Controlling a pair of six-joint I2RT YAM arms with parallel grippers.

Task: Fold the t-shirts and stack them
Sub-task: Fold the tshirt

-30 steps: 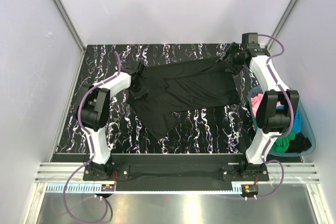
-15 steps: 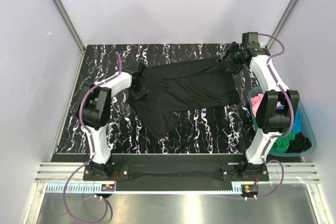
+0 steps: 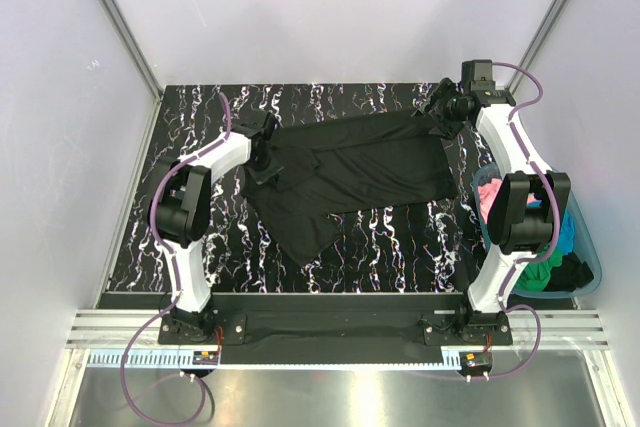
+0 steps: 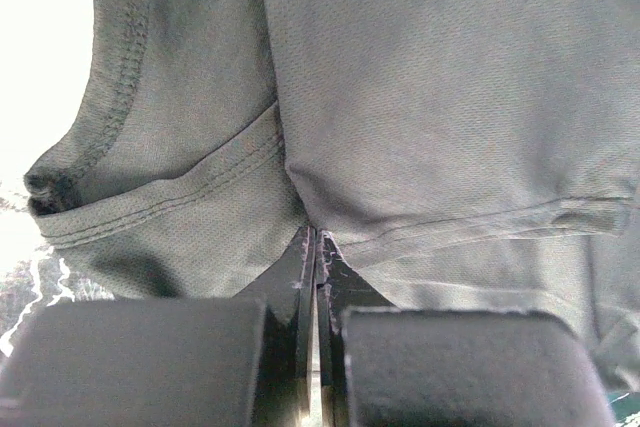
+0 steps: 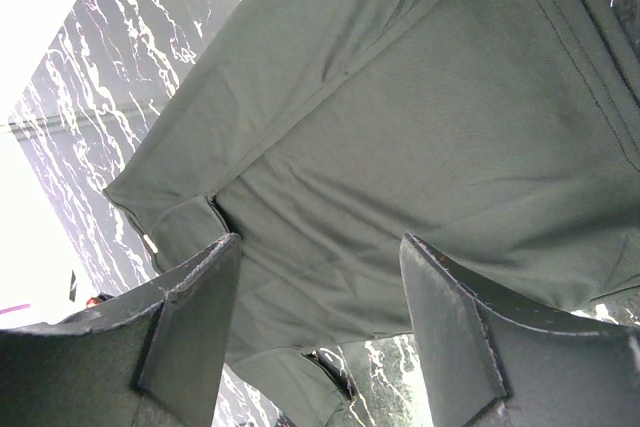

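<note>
Marbled table (image 3: 200,107), black t-shirt (image 3: 350,172) pinched in left fingers (image 4: 140,362), right fingers (image 5: 190,327) spread over it

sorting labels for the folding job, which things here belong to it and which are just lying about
Belong to the job:
- black t-shirt, spread out
- coloured shirts, bundled at the right
- left claw, shut on the black t-shirt's edge
- right claw, open over it

Just lying about:
- teal tub, holding the coloured shirts
- marbled table

Soft, even overhead light fills the top view, brightest on the back wall (image 3: 330,7) at 12 o'clock. Both wrist views blow out white at 9 o'clock; the left end effector (image 4: 315,357) is blurred.
</note>
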